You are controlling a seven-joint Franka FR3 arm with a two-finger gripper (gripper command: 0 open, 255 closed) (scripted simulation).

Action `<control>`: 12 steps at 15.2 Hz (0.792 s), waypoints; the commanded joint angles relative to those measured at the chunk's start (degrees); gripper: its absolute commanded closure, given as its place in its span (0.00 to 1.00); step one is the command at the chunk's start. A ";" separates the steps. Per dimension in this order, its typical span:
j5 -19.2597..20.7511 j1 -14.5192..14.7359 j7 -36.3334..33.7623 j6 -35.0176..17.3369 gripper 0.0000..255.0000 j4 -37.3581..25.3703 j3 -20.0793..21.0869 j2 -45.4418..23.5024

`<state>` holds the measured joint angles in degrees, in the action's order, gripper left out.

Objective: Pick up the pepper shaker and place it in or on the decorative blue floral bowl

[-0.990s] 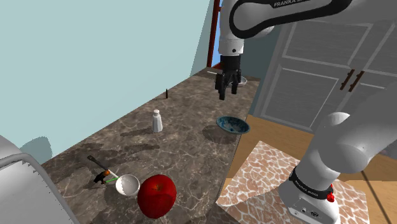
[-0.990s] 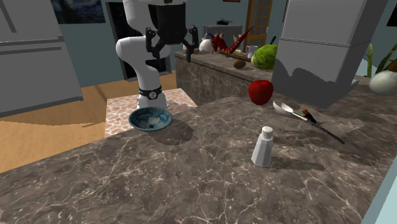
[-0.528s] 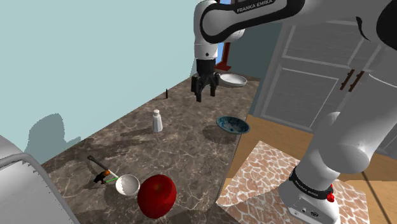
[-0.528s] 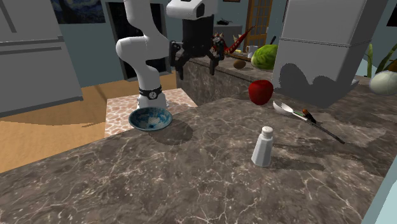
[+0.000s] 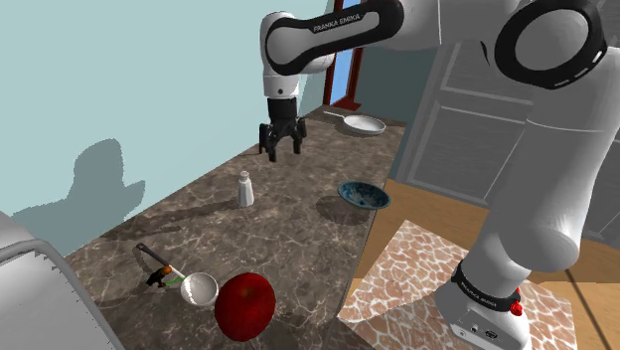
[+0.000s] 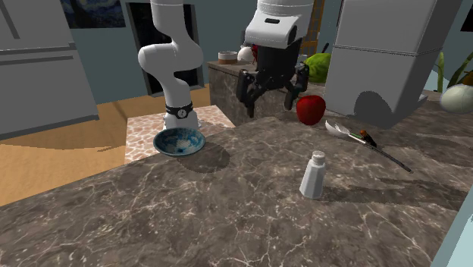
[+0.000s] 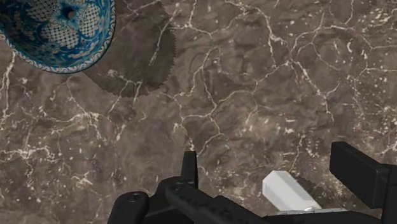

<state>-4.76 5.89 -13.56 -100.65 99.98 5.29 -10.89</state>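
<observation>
The pepper shaker (image 5: 244, 189) is a small white bottle standing upright on the dark marble counter (image 5: 288, 239). It also appears as the white shaker (image 6: 312, 175) and, from above, the shaker (image 7: 289, 191). The blue floral bowl (image 5: 364, 195) sits near the counter's edge; the bowl (image 6: 180, 142) is apart from the shaker, and the bowl (image 7: 57, 28) shows its patterned inside. My gripper (image 5: 281, 149) hangs open above the counter, beyond the shaker and higher than it. The gripper (image 6: 269, 106) holds nothing. One black finger (image 7: 359, 172) stands well clear of the shaker.
A red apple (image 5: 244, 305) and a white ladle with a dark handle lie at the counter's near end. A pan (image 5: 363, 124) rests at the far end. The wall runs along the shoulder view's left. White cabinet doors (image 5: 497, 119) stand behind the arm.
The gripper has swung from above the blue bowl toward the shoulder view's left and come lower, nearer the shaker. It stayed open. Nothing on the counter moved.
</observation>
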 commanded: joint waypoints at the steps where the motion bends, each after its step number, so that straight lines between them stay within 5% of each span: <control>1: 0.04 0.78 -1.32 -0.01 0.00 -4.50 0.48 -4.48; 9: 1.02 3.67 -4.99 6.55 0.00 -31.82 1.11 -25.25; 12: 0.95 3.72 -4.90 3.97 0.00 -28.77 1.12 -24.77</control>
<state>-3.81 9.66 -18.58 -95.93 70.69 6.45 -35.46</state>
